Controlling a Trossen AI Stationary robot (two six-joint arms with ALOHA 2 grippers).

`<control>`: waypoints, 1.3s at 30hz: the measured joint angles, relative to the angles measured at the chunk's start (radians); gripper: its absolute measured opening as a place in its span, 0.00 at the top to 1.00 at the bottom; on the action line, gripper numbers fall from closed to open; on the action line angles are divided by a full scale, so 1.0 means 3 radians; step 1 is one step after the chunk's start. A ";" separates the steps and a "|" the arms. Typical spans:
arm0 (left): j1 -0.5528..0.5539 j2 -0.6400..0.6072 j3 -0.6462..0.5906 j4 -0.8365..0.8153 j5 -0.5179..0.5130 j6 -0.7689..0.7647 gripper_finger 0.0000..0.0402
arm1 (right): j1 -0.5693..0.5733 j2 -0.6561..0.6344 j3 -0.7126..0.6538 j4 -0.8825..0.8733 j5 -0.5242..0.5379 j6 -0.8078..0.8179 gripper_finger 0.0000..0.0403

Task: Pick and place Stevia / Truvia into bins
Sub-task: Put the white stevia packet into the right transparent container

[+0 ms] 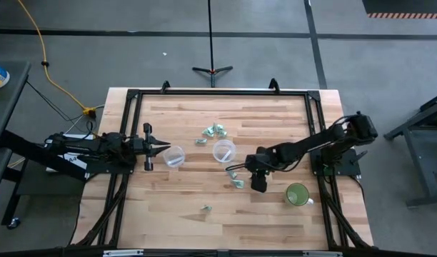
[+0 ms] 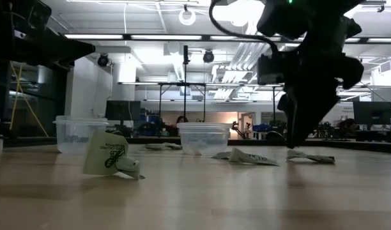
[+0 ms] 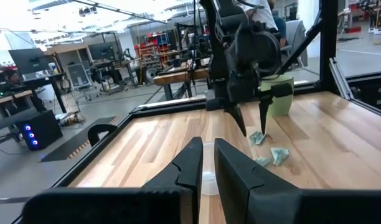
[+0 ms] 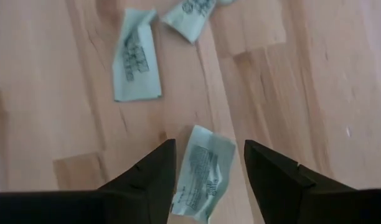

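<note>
Cut off at the lower edge of the right wrist view: the near end of the sachet [image 4: 203,171] lying between the right gripper [image 4: 208,180] jaws, so whether touched cannot be told. Also clipped at the upper edge there: a second sachet [image 4: 192,14]. Too small to read from above: print on the scattered sachets [image 1: 214,130], and the contents of the 2 clear cups [image 1: 174,156]. Partly hidden in the left wrist view: a clear cup rim [image 3: 208,182] behind the left gripper [image 3: 203,163] jaws. Blocked by the right arm in the same view: part of the green cup [image 3: 281,96]. Blurred in the low view: room beyond the tabletop [image 2: 195,198].
</note>
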 joint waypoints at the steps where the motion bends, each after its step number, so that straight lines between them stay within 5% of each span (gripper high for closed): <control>1: 0.0000 0.0000 0.0000 0.0000 0.0000 0.0000 0.80 | 0.0000 0.0028 0.0001 -0.0005 0.0011 0.0000 0.56; 12: 0.0001 0.0000 0.0000 -0.0002 0.0000 0.0003 0.80 | -0.0010 0.0105 0.0000 -0.0042 0.0020 0.0000 0.67; 23: 0.0001 0.0000 0.0000 -0.0002 0.0001 0.0003 0.80 | -0.0012 0.0105 0.0000 -0.0042 -0.0014 -0.0003 0.97; 31: 0.0000 0.0000 0.0000 -0.0001 0.0001 0.0003 0.80 | -0.0080 0.0104 0.0424 0.0565 -0.0077 -0.0609 0.99; 35: 0.0000 0.0000 0.0000 -0.0001 0.0001 0.0003 0.80 | -0.0075 0.0104 0.0878 0.0384 0.0244 -0.1118 0.99; 39: 0.0000 0.0000 0.0000 -0.0001 0.0002 0.0003 0.80 | -0.0139 0.0101 0.1117 0.0208 0.0975 -0.1481 0.99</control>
